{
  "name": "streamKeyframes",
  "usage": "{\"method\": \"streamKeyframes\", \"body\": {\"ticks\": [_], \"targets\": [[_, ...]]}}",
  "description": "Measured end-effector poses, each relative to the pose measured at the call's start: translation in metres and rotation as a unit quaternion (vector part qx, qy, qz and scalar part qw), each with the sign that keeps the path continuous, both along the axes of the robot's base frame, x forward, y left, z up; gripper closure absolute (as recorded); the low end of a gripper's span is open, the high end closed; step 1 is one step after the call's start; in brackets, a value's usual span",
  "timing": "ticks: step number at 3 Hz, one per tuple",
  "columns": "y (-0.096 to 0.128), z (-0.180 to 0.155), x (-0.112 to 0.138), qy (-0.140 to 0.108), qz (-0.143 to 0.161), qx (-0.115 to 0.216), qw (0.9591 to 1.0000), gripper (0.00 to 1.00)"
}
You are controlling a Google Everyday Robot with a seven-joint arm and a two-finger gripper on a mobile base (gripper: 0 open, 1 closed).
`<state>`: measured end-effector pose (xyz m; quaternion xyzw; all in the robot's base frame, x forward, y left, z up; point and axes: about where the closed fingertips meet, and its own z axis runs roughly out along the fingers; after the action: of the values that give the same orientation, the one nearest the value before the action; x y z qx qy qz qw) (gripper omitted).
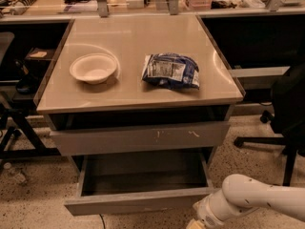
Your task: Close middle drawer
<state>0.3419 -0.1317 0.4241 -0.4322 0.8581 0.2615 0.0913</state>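
The middle drawer [138, 203] is a wide, shallow grey drawer with a plain front. It stands pulled out of the cabinet, and its empty inside [143, 173] shows. Above it is the taller grey front with pale scratch marks [140, 137]. My gripper [196, 222] is at the bottom edge of the view, at the end of the white arm [257, 199]. It sits just below the right end of the middle drawer's front. Most of it is cut off by the frame edge.
On the cabinet top [128, 37] are a white bowl [93, 68] and a blue snack bag [171, 70]. A black office chair [290, 109] stands at the right, dark chair legs [19, 128] at the left. A small bottle [14, 174] lies on the floor.
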Motion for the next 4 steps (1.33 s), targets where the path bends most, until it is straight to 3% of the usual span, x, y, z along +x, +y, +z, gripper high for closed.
{"method": "streamKeyframes", "body": {"ticks": [3, 4], "targets": [[0.0, 0.0, 0.0, 0.0, 0.0, 0.0, 1.0, 0.89], [0.01, 0.005, 0.025, -0.026, 0.016, 0.004, 0.9995, 1.0]]}}
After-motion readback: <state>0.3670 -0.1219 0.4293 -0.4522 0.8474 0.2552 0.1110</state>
